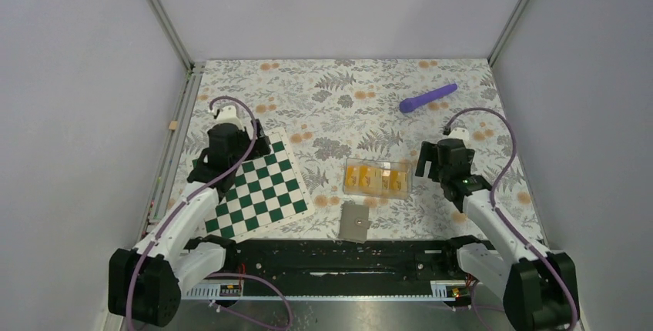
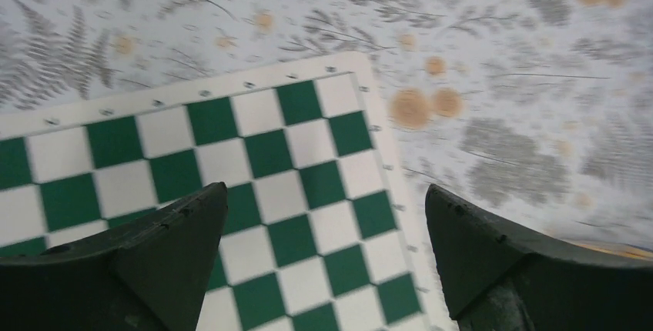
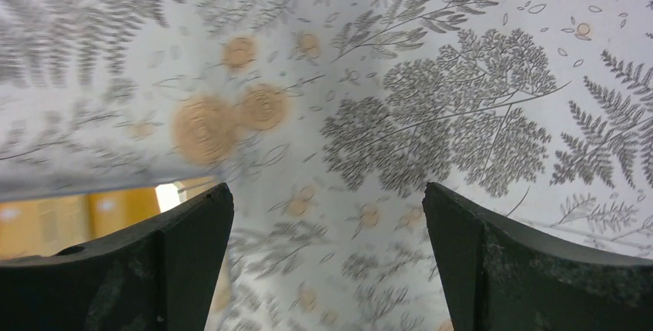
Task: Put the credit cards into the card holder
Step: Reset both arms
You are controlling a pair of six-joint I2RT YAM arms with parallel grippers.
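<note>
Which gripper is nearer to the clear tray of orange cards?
Right. The right gripper hovers open just right of the clear tray; the left gripper is open over the chessboard, well to the tray's left.

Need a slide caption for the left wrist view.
Open left gripper over the chessboard corner, fern-print cloth beyond.

left claw (image 2: 325, 208): jaws spread wide | right claw (image 3: 327, 200): jaws spread wide

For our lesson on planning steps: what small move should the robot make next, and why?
Probably shift the right gripper left, over the credit cards: its jaws stand open and empty just right of their clear tray, closer than the left gripper, which hangs over the chessboard.
</note>
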